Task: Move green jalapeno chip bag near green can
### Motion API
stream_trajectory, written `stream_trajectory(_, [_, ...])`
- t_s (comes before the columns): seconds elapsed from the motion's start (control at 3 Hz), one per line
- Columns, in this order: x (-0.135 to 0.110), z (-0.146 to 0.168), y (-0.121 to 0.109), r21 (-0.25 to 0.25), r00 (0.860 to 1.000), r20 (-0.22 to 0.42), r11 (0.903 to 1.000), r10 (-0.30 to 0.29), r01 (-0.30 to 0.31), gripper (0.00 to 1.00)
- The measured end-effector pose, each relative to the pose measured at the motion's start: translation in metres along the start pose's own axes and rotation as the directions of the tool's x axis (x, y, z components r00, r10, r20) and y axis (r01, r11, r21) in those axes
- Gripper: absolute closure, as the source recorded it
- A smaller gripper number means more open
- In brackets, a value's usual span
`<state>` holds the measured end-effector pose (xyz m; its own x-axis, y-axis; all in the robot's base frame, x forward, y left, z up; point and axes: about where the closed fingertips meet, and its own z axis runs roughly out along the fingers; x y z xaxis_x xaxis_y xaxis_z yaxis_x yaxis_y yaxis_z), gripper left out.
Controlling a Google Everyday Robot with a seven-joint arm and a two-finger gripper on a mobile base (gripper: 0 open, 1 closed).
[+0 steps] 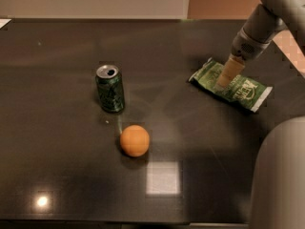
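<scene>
The green jalapeno chip bag (237, 87) lies flat on the dark table at the right, slanting down to the right, with white ends. The green can (110, 88) stands upright left of centre, well apart from the bag. My gripper (224, 80) comes down from the upper right and its tan tip rests on the middle of the bag.
An orange ball (134, 140) lies just in front and to the right of the can. The black table (57, 166) has its right edge close behind the bag. A grey part of my arm (281, 175) fills the lower right corner.
</scene>
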<state>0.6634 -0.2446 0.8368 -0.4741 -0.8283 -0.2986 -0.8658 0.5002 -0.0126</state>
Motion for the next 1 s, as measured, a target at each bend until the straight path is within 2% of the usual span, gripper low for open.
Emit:
stream_trajectory(0.67, [-0.003, 0.008, -0.002, -0.021, 1.000, -0.026, 0.9997, -0.010, 0.009, 0.64])
stream_trajectory(1.0, [-0.019, -0.002, 0.008, -0.025, 0.997, -0.031, 0.9974, -0.068, 0.068, 0.87])
